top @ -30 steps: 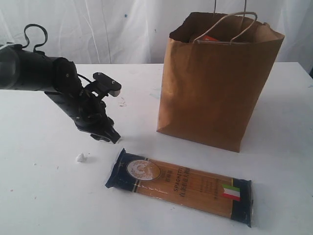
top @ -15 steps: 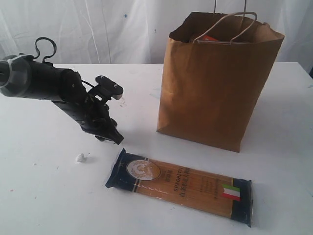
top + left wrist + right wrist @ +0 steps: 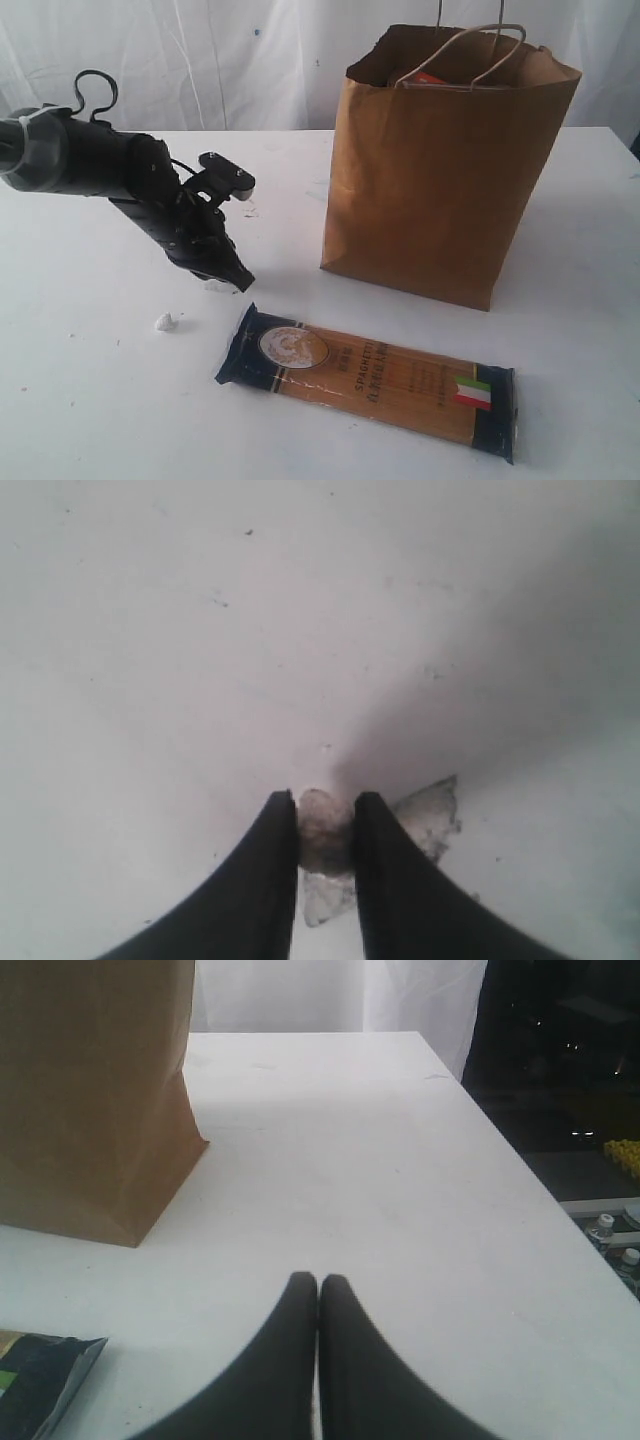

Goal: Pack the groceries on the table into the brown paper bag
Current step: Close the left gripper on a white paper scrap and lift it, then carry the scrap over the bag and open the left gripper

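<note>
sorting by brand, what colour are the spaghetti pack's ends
Dark blue ends on the spaghetti pack, exterior view.

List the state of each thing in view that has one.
Tall kraft-brown paper bag: upright, mouth open.
Long blue-ended spaghetti pack: flat on white tabletop, outside bag.
Left gripper: jaws closed on small pale lump at the tabletop.
Right gripper: shut, empty.

Brown paper bag [image 3: 430, 190], spaghetti pack [image 3: 370, 380] w/ blue ends, white table [image 3: 90, 400].
</note>
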